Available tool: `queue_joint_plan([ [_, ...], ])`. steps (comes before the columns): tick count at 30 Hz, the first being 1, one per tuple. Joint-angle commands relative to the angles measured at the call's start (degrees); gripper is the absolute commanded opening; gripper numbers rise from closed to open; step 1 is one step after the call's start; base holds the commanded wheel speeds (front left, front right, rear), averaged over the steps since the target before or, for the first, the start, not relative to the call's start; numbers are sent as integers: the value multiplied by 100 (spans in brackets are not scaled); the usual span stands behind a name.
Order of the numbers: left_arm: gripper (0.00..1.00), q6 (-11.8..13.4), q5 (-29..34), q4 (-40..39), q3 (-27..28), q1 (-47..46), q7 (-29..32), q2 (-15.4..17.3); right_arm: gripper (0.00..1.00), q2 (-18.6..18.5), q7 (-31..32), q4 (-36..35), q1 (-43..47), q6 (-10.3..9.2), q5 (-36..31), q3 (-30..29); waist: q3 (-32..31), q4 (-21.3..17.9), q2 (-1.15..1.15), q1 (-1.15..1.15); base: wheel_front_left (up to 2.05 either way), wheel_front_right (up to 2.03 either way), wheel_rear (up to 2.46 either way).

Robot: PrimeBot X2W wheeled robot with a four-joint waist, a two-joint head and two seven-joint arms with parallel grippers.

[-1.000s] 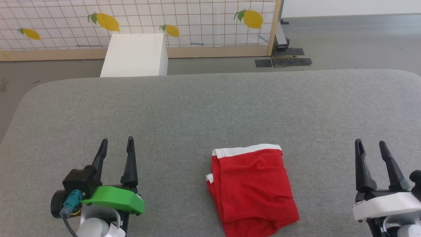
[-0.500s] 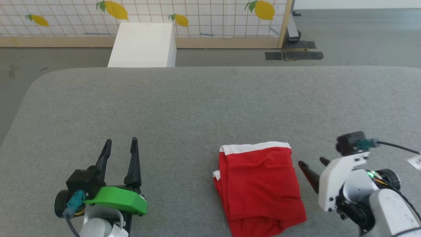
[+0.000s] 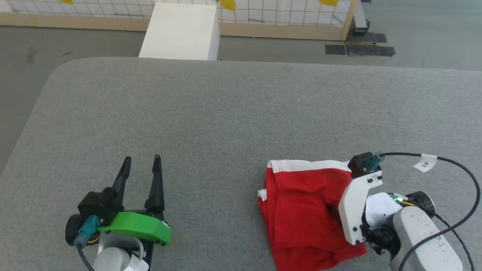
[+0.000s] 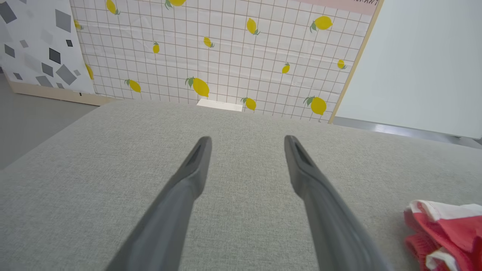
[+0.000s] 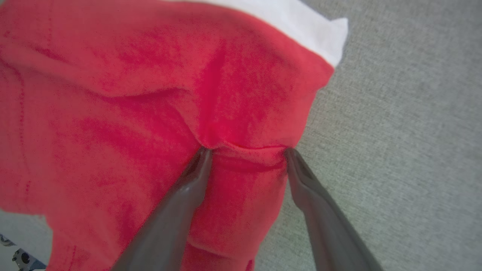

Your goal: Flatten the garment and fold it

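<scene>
The garment (image 3: pixel 301 210), red shorts with a white band along the far edge, lies folded and rumpled on the grey padded table (image 3: pixel 226 113), right of centre near the front. My right gripper (image 3: pixel 333 207) reaches in from the right. It is open, its fingertips pressing into the garment's (image 5: pixel 150 94) right edge, with a ridge of red fabric pushed up between them (image 5: pixel 246 150). My left gripper (image 3: pixel 141 160) rests open and empty at the lower left, well clear of the cloth (image 4: pixel 448 226), its fingers spread over bare table (image 4: pixel 246 139).
A white box (image 3: pixel 180 32) stands on the floor beyond the table's far edge, in front of a lemon-print grid panel (image 4: pixel 226 56). A black cable (image 3: pixel 452 165) loops from the right wrist over the table's right side.
The head camera has tilted down and shifted. My right arm swung left from the lower right corner, and its fingers now push into the garment's right edge, bunching it. The left gripper stayed put.
</scene>
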Motion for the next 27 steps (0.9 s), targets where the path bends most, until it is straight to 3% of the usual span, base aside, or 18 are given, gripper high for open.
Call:
queue_joint_plan([
  [1, 100, -42, 33, -1, 19, -126, -27, -33, 100, 32, 69, 137, -43, -8, -13, 66, 52, 59, 0, 0, 0, 0, 0],
  [3, 100, -56, 42, 2, 25, -140, -27, -43, 100, 44, 136, 257, -45, -8, 23, 70, 70, 80, 0, 0, 0, 0, 0],
  [4, 100, -61, 45, 6, 27, -147, -27, -48, 45, 43, 185, 300, -49, -8, 41, 82, 76, 86, 0, 0, 0, 0, 0],
  [6, 100, -74, 51, 13, 32, -157, -27, -59, 0, 45, 176, 328, -73, -8, 99, 86, 82, 88, 0, 0, 0, 0, 0],
  [15, 100, -164, 62, -53, 13, -203, -27, -115, 0, -401, 22, -34, -353, -8, 348, 692, 119, -231, 0, 0, 0, 0, 0],
  [22, 100, -199, 95, -244, 68, -265, -27, -126, 0, -1323, 210, -610, -680, -8, 608, 1310, 410, -1115, 0, 0, 0, 0, 0],
  [27, 100, -226, 148, -349, 83, -381, -27, -34, 0, -1979, 253, -863, -882, -8, 786, 1348, 770, -1831, 0, 0, 0, 0, 0],
])
